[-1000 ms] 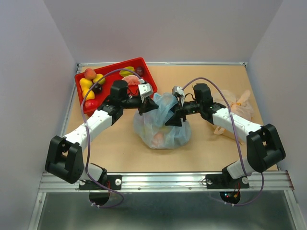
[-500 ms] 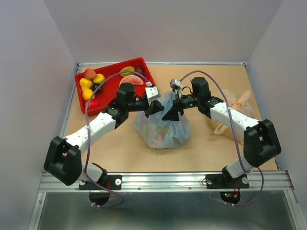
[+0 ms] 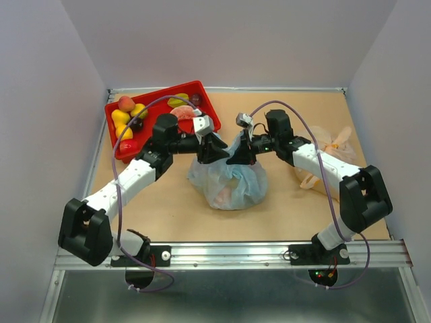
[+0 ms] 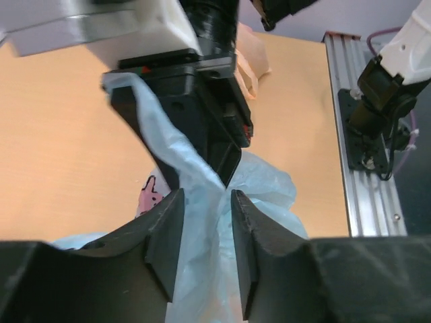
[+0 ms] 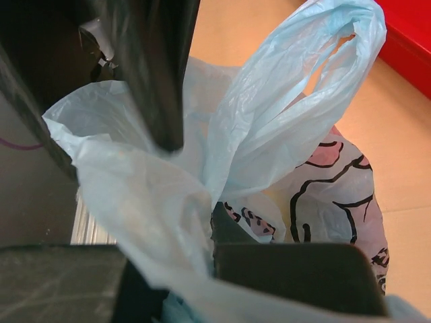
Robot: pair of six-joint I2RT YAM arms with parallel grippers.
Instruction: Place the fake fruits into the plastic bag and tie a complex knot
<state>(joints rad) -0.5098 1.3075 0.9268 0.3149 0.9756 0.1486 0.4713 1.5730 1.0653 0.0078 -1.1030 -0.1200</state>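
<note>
The light-blue plastic bag stands mid-table with some fake fruits showing through its film. More fake fruits lie in the red tray. My left gripper hangs over the bag's top, open, with a strip of blue film running loosely between its fingers. My right gripper faces it tip to tip and is shut on the gathered film; its black tips pinch the strip. One handle loop stands free. No knot shows; the bunched film between the grippers is partly hidden.
A pale orange-beige bag lies at the right, by my right forearm. The red tray sits at the back left. Grey walls close in the table on three sides, and a metal rail runs along the near edge.
My left gripper has opened and lets the film run loose. My right gripper has shut on the film. Both tips have drawn close together over the bag's top.
</note>
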